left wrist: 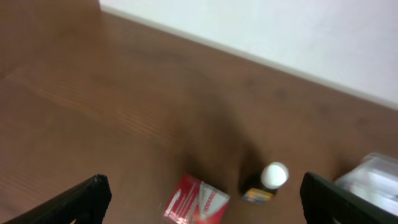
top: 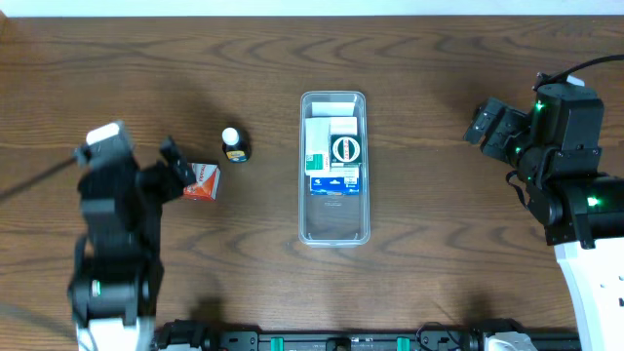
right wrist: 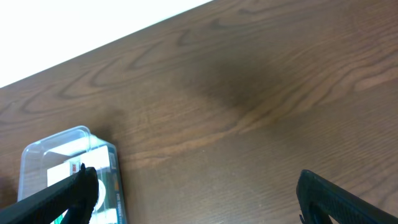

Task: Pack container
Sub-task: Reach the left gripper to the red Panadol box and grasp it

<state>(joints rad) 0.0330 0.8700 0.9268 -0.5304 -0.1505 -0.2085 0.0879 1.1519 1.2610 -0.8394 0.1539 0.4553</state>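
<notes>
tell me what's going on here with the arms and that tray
Two robot arms are packing a clear tray on the table. Several small boxes already lie in it. A red box and a small white-capped bottle sit outside it. The left gripper is open beside the red box, holding nothing; the right gripper is open too, off to the tray's other side.

There is one clear plastic container (top: 334, 222) on one wooden table (top: 439, 58). Inside it are at least three small boxes: one white box (top: 331, 127), one green-and-white box (top: 345, 149) and one blue-and-white box (top: 334, 183). Whether others lie among them cannot be told. Outside it are one red-and-white box (top: 202, 181) and one small dark bottle (top: 233, 143) with a white cap. There are two robot arms: one left arm (top: 112, 200) and one right arm (top: 565, 146).
</notes>
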